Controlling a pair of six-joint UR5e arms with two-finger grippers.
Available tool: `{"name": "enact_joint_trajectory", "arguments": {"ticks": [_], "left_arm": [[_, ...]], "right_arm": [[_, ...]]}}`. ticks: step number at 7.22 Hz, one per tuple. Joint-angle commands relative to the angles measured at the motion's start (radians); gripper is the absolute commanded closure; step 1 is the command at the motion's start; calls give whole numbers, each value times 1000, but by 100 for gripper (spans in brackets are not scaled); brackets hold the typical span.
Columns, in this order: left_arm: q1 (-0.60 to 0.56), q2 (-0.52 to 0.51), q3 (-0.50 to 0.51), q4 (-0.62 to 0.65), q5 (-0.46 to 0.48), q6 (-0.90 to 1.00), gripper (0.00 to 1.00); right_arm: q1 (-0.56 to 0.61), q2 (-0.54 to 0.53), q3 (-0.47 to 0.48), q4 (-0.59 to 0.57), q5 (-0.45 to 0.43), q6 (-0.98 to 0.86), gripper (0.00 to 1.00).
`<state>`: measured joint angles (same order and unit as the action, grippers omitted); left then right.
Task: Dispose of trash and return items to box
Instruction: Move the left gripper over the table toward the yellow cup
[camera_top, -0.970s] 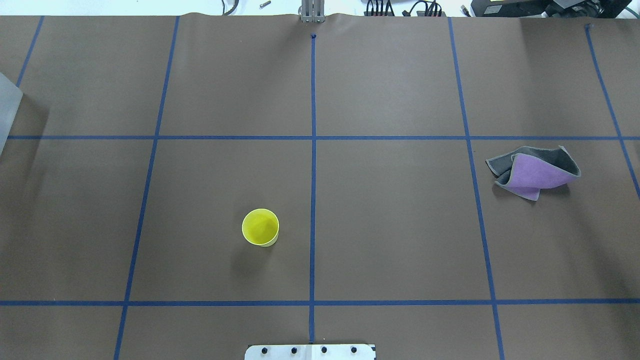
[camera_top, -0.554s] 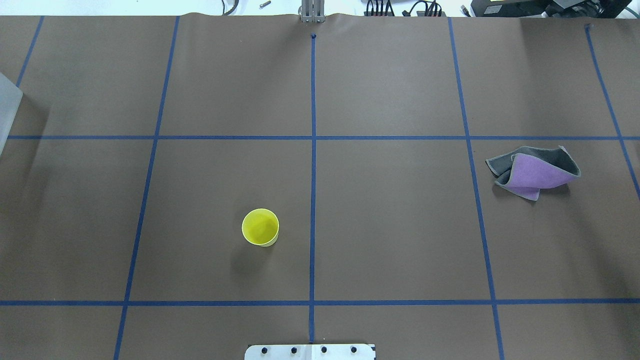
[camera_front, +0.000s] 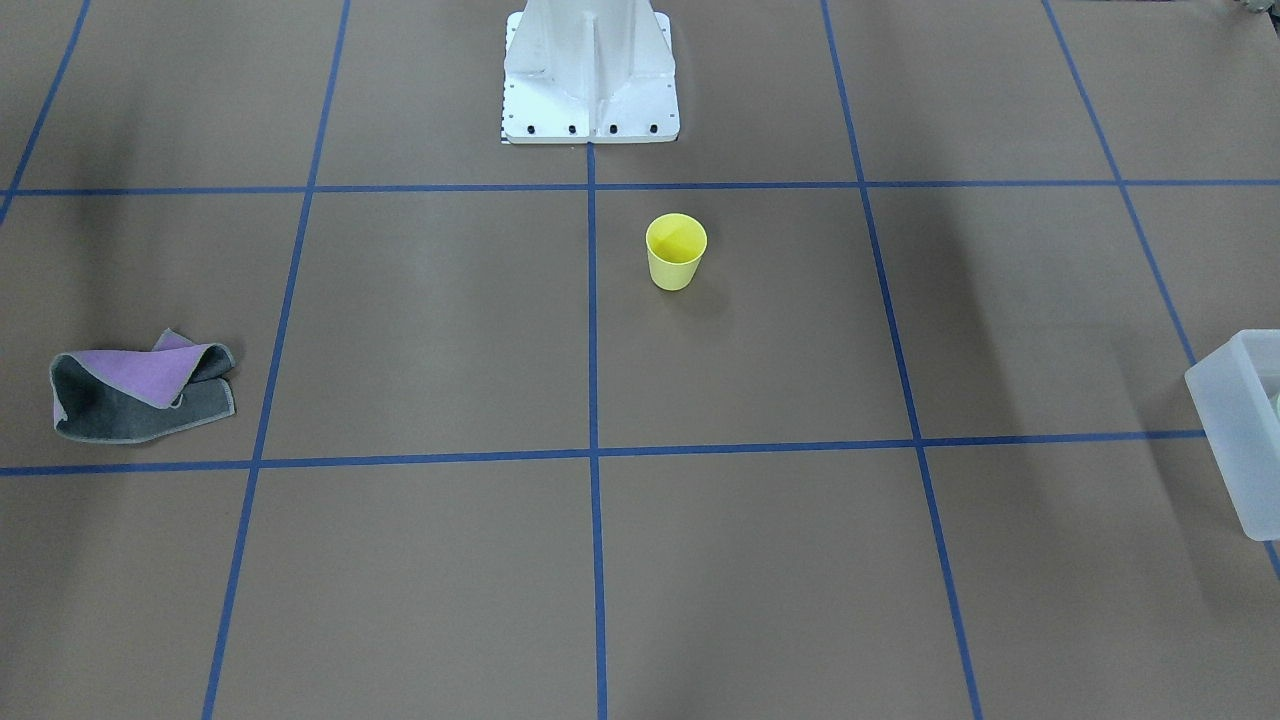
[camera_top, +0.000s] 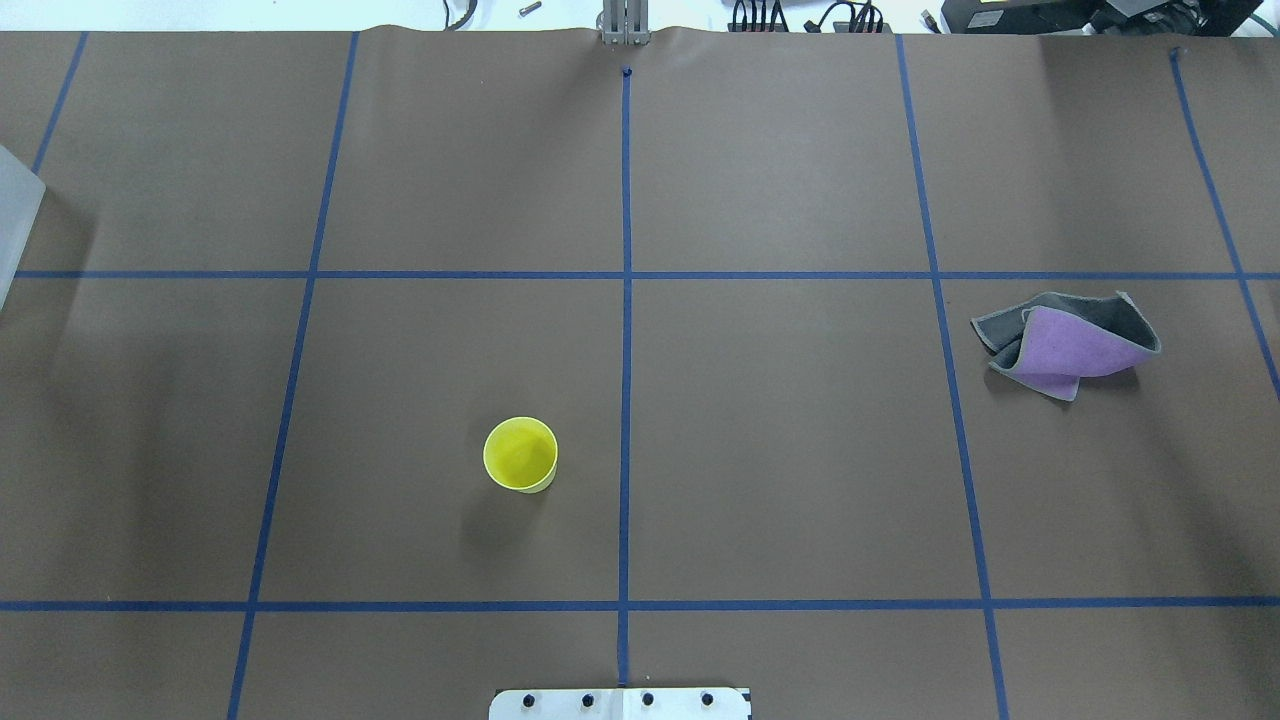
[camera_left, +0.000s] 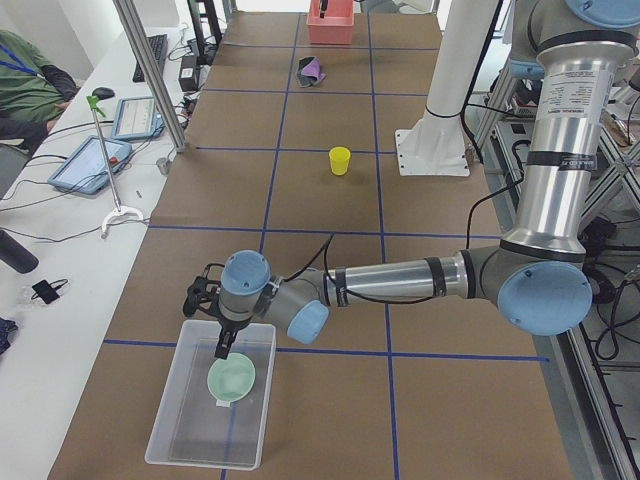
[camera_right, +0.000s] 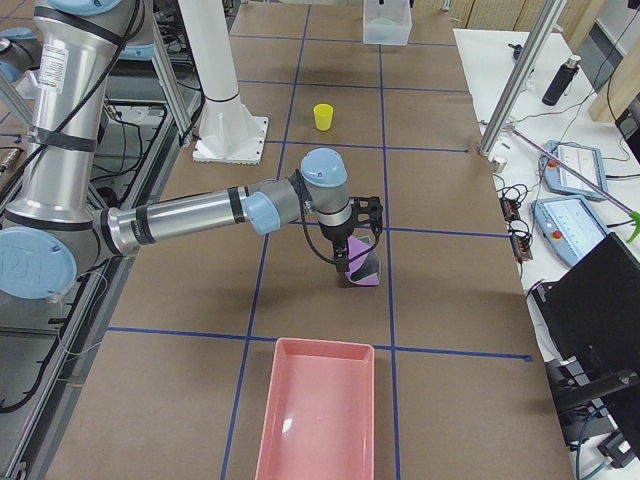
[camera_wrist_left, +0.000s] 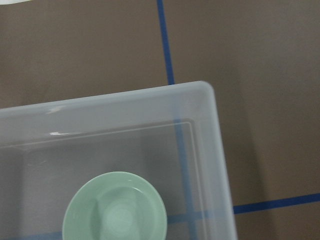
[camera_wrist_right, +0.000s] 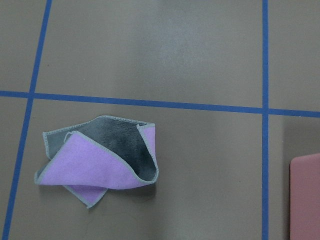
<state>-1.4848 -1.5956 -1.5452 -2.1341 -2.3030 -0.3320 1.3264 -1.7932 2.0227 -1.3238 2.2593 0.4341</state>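
The translucent box (camera_left: 170, 440) stands at the table's left end; its corner shows in the front-facing view (camera_front: 1245, 430) and its wall fills the left wrist view (camera_wrist_left: 215, 150). A pale green bowl (camera_left: 231, 380) lies inside it (camera_wrist_left: 115, 207). My left gripper (camera_left: 222, 345) hangs over the box well above the bowl; I cannot tell if it is open. A yellow cup (camera_top: 521, 454) stands upright near the base. A crumpled purple and grey cloth (camera_top: 1068, 343) lies at the right (camera_wrist_right: 100, 165). My right gripper (camera_right: 345, 262) hovers over the cloth; I cannot tell its state.
A pink bin (camera_right: 318, 415) stands at the table's right end, its edge in the right wrist view (camera_wrist_right: 306, 200). The white robot base (camera_front: 590, 80) sits at the table's near edge. A side bench with tablets (camera_left: 100, 160) and a seated person flank the far side.
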Motion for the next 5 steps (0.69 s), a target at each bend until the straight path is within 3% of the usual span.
{"name": "enact_joint_trajectory", "arguments": {"ticks": [1,3,4,5], "left_arm": [[75,119,-304,14,-16,-143,1],[240,99,-407,-70,-4,-346,2],[335,62,-441,-70,57,-468,2],[491,62,-488,-69,214,-557,1]], "right_arm": [[-3,1,1,0,0,0,0],[-6,1,1,0,0,0,0],[-6,1,-1,0,0,0,0],[-6,0,1,0,0,0,0]]}}
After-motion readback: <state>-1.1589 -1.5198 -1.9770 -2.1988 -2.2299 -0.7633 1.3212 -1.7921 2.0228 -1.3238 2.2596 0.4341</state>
